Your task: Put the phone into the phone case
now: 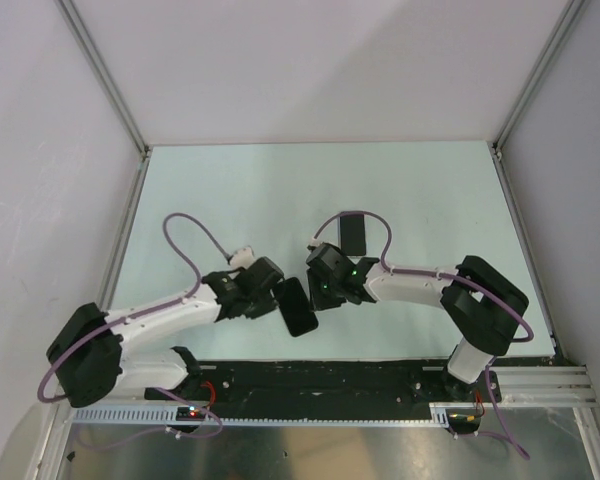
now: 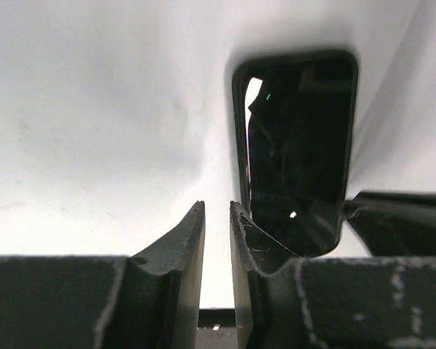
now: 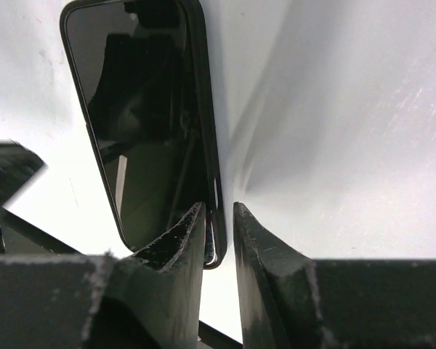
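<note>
The glossy black phone lies on the table between the hands: the left hand is nearly closed on nothing, while the right hand hides the phone's edge, its grip unclear.

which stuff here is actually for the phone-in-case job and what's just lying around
For the job: glossy black slab, flat black slab behind it (phone and case, unsure which), left tool, right tool.
Just there: purple cables.

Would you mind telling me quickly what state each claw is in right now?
Left claw: nearly closed, nothing between its fingers; the phone sits beside it.
Right claw: nearly closed, empty; phone alongside.
</note>
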Tool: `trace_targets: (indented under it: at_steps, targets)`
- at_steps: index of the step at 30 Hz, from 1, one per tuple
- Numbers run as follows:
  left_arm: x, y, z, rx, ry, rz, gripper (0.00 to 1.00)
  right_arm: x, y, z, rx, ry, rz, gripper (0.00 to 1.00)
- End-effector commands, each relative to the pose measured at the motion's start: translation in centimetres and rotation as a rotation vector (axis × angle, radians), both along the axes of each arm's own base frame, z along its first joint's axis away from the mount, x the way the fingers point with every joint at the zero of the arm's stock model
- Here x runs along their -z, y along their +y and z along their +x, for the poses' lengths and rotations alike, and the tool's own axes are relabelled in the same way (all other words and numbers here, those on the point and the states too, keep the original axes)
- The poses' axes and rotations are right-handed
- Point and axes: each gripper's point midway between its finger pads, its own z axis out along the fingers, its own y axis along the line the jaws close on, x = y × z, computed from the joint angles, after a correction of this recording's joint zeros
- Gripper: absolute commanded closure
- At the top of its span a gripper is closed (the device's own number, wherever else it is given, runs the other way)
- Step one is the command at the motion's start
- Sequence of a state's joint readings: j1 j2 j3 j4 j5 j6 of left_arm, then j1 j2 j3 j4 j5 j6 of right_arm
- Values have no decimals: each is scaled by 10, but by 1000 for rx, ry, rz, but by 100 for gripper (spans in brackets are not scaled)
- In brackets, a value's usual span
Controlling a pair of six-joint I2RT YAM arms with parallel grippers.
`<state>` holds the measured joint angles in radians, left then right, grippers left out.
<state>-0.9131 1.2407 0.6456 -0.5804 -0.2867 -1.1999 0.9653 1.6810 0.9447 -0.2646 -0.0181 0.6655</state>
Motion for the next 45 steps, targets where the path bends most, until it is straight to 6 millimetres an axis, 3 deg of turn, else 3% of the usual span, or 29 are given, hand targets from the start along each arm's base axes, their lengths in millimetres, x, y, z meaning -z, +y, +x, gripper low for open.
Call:
trace_targets:
  at_steps: [1,7,12,17,21,28,35,42,45]
  targets:
    - [-39,24,41,-61,-131,37,75,-32,14,14,-17,-48,66,72]
    - [-44,25,59,-49,-124,62,76,-39,19,23,-29,-72,82,61]
    - [-44,41,67,-99,-125,65,70,-42,31,15,-117,-116,75,20]
    - [-56,75,81,-188,-155,55,57,-36,42,9,-170,-174,7,3]
    - [-64,97,89,-237,-174,46,47,-24,48,3,-204,-196,-57,1]
    - [-80,117,97,-270,-214,27,43,-10,44,7,-186,-254,-210,1]
    - [-79,121,95,-265,-216,23,42,-14,46,8,-160,-300,-271,1]
    - [-73,122,93,-259,-206,19,42,-36,45,7,-135,-348,-256,0]
    - [-71,122,92,-256,-201,15,41,-33,48,4,-158,-334,-248,1]
